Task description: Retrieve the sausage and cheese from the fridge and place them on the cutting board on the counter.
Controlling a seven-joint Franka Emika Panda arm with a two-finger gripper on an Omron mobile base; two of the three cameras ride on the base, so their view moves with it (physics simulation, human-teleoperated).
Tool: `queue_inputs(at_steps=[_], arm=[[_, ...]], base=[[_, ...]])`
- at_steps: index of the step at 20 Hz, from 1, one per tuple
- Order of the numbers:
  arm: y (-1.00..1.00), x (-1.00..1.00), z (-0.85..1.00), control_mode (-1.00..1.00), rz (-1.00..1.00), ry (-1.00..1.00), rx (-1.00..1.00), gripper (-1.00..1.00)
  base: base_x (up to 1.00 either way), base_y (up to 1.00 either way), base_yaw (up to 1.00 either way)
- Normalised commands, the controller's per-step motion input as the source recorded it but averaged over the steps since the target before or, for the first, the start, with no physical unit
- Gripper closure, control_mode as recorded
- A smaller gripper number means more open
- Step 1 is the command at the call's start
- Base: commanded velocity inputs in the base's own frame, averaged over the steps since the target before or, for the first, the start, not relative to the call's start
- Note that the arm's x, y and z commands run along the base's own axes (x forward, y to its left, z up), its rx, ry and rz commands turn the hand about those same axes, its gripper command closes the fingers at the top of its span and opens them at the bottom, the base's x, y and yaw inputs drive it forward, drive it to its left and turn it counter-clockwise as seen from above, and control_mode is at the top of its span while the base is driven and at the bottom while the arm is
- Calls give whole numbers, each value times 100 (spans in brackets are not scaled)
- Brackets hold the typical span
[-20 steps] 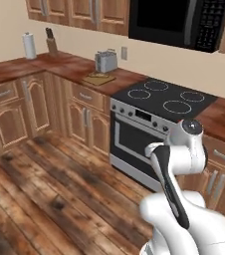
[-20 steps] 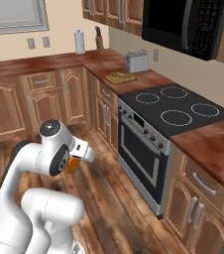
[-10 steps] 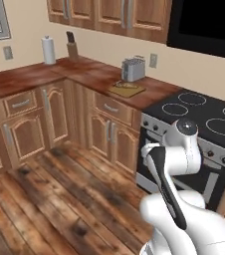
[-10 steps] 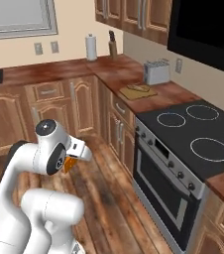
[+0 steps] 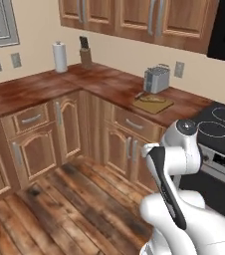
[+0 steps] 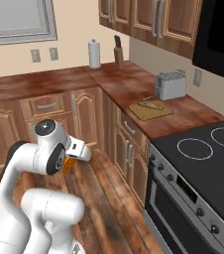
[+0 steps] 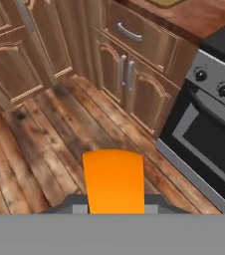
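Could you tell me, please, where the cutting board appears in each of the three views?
Left base view: cutting board right of centre, upper half, on the counter in front of the toaster.
Right base view: cutting board right of centre, just above mid-height, left of the stovetop.
Hand view: a tan corner at the top edge.
Shared landmark: the toaster in both base views.

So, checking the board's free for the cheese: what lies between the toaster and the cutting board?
Nothing: in the right base view the toaster and cutting board are separated by bare counter.
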Motion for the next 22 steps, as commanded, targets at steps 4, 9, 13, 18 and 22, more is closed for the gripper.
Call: queue_inputs(at_steps=[4, 9, 13, 18, 22], arm=[[0, 0, 0, 100, 0, 0, 0, 100], [0, 0, 0, 100, 0, 0, 0, 100], [0, 0, 0, 100, 0, 0, 0, 100], [0, 0, 0, 100, 0, 0, 0, 100], [0, 0, 0, 100, 0, 0, 0, 100]], base=[[100, 39, -10], [100, 54, -28], [100, 73, -45], [100, 75, -54], [100, 77, -62]])
